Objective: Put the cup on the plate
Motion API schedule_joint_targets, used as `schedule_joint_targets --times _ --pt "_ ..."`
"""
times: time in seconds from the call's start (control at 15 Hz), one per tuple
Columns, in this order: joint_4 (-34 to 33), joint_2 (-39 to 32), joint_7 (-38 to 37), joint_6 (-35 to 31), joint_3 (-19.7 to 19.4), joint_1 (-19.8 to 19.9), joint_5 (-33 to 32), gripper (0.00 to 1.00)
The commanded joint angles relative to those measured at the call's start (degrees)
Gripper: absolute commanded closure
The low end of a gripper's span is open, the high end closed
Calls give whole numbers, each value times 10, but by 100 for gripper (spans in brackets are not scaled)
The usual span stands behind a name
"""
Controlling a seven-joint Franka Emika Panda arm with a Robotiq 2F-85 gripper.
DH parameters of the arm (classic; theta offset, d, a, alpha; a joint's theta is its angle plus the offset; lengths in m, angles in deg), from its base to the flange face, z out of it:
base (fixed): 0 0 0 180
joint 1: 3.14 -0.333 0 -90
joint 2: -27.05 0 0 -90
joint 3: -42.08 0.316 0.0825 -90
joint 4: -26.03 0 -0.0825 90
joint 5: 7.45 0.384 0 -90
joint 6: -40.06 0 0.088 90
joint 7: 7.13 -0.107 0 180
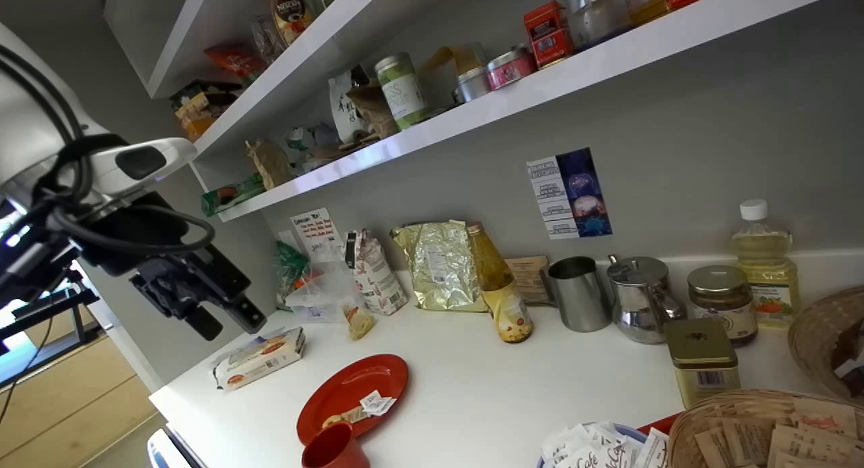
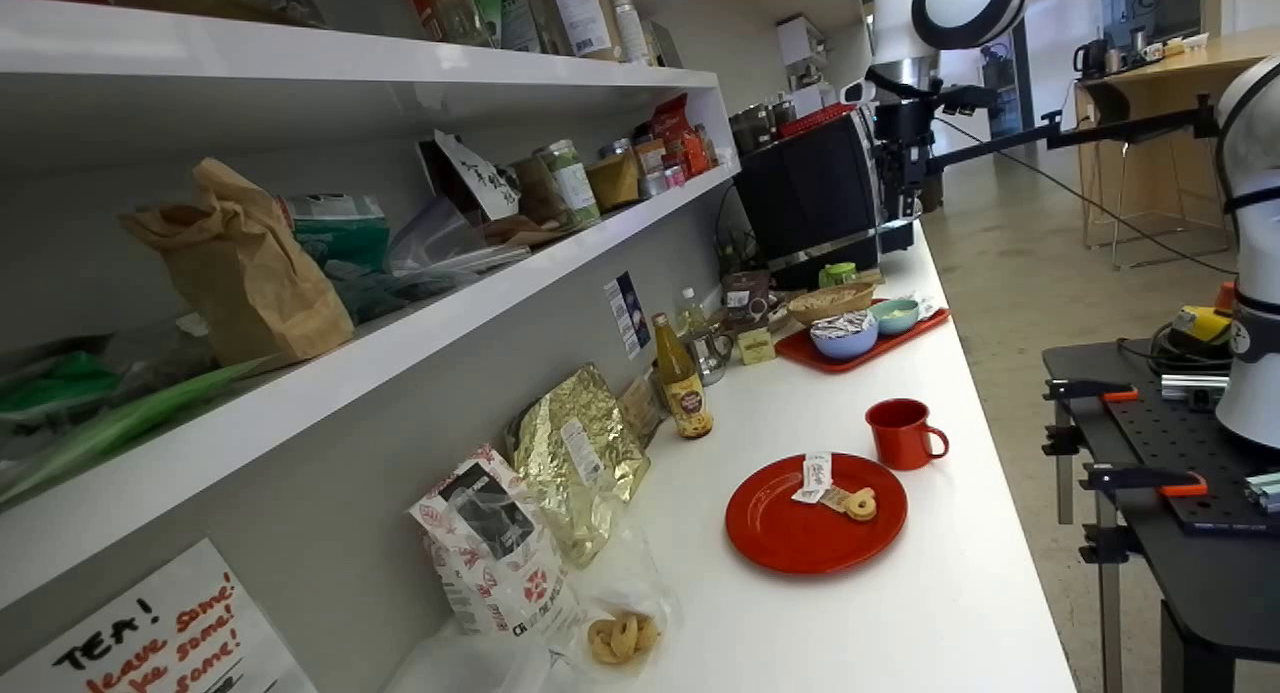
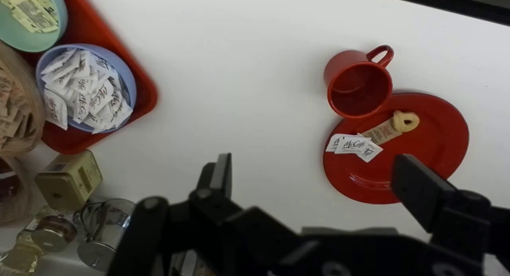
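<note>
The small red cup [image 1: 335, 448] stands upright on the white counter beside the red plate; the lower edge of that exterior view cuts it off. It shows whole in an exterior view [image 2: 900, 435], its handle toward the counter's front edge, and in the wrist view [image 3: 358, 87]. The round red plate [image 1: 334, 395] lies flat and also shows in an exterior view [image 2: 785, 533] and the wrist view [image 3: 442, 138]. White packets, a brown packet and a ring-shaped biscuit lie on it. My gripper [image 3: 312, 160] is wide open and empty, high above the counter; it shows in both exterior views [image 1: 228, 321] [image 2: 902, 208].
A red tray [image 2: 835, 363] holds bowls of packets and a basket. A yellow bottle [image 2: 684, 383], a gold foil bag [image 2: 580, 453] and metal jugs [image 1: 579, 296] stand along the wall. Loaded white shelves [image 1: 439, 127] overhang the counter. A plastic bag with biscuits [image 2: 622, 638] lies near the plate.
</note>
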Motion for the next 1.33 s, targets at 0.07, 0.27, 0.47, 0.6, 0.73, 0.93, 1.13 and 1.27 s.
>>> schedule_joint_targets --times 0.07,0.27,0.47,0.6,0.73,0.93,1.13,1.27 --pt "-42 -96 -2 -31 8 -44 69 0" --pt "-59 -183 5 -63 12 -66 110 0" --pt "-75 -279 0 -83 32 -64 126 0" --pt "-85 -332 -10 -85 52 -52 123 0" --pt "-93 -373 -17 -76 72 -40 120 0" --pt "-101 -417 -31 -66 102 -26 114 0" --pt "-96 -443 -59 -70 131 -23 104 0" --pt "-93 -460 -79 -76 148 -25 101 0"
